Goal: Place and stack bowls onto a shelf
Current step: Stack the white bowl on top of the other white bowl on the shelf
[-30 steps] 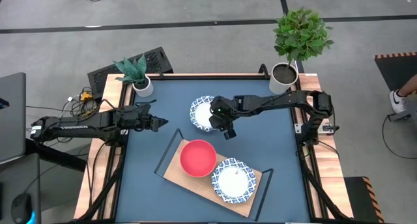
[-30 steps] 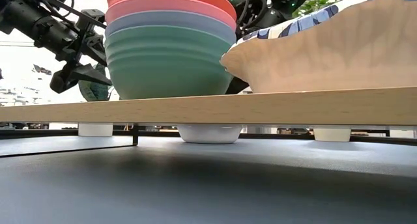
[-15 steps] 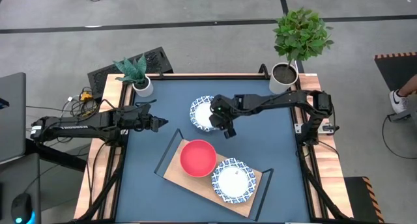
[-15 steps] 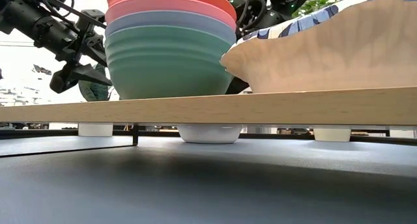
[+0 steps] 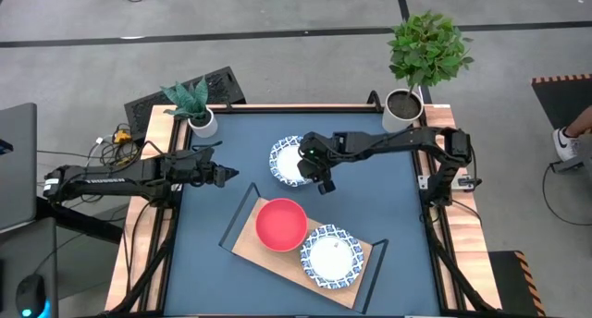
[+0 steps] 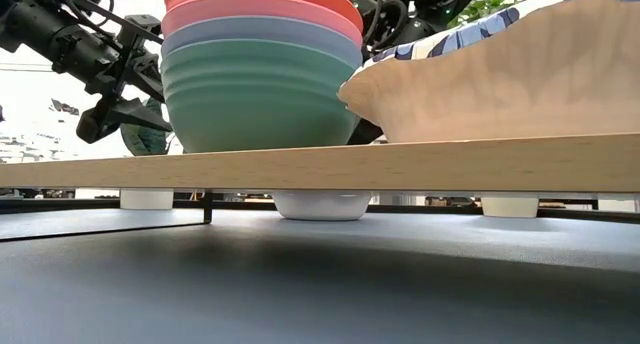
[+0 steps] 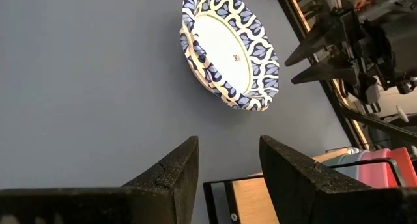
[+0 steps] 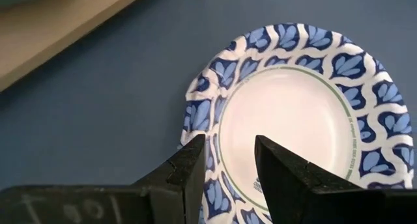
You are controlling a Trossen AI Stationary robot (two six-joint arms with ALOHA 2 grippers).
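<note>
Bowl [image 5: 289, 161] — right pincer [image 5: 324, 185] seemingly alongside

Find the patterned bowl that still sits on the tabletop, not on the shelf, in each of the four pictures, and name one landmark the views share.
High view: the patterned bowl sits at table centre, beyond the shelf, beside the right gripper.
Low view: only its white base shows, under the shelf board.
Left wrist view: upper middle, lying on the blue tabletop.
Right wrist view: fills the right side, just beyond the jaws.
Shared landmark: the shelf's light wood.
</note>
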